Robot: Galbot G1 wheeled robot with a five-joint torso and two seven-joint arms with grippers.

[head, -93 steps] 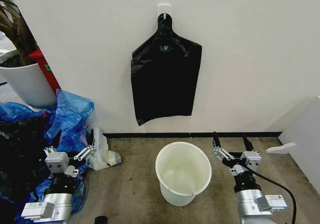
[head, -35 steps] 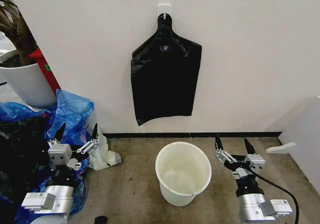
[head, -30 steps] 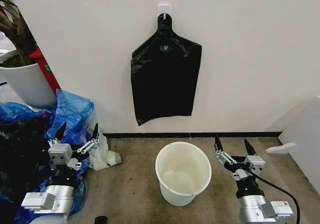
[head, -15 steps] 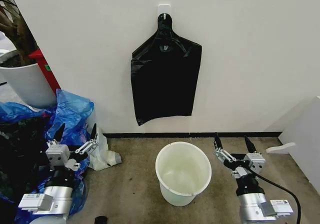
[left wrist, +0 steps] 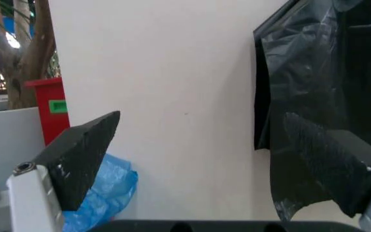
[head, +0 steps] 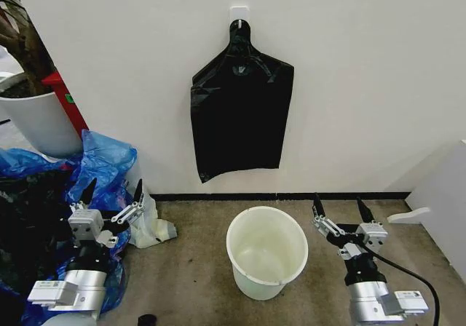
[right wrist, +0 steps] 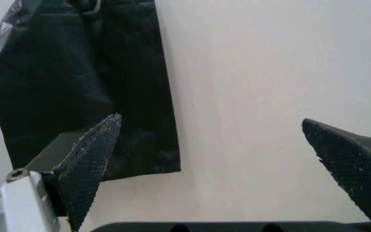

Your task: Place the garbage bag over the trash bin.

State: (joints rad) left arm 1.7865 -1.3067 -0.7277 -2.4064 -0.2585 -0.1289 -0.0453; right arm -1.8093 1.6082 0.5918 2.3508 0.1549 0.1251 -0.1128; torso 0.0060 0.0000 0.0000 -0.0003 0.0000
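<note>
The garbage bag [head: 240,108] hangs on the wall above the trash bin [head: 266,252]. The bin stands between the left gripper [head: 111,193] and right gripper [head: 340,207]. Both jaws stand apart, empty.

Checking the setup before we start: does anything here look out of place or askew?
Mostly tidy. The garbage bag hangs from a wall hook, its bottom edge slanting lower toward the left. The trash bin stands upright and unlined. Crumpled blue bags are heaped beside the planter.

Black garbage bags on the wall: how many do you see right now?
1. The garbage bag hangs from a white hook on the wall, above and behind the trash bin. More could be hidden in the blue bag pile.
</note>
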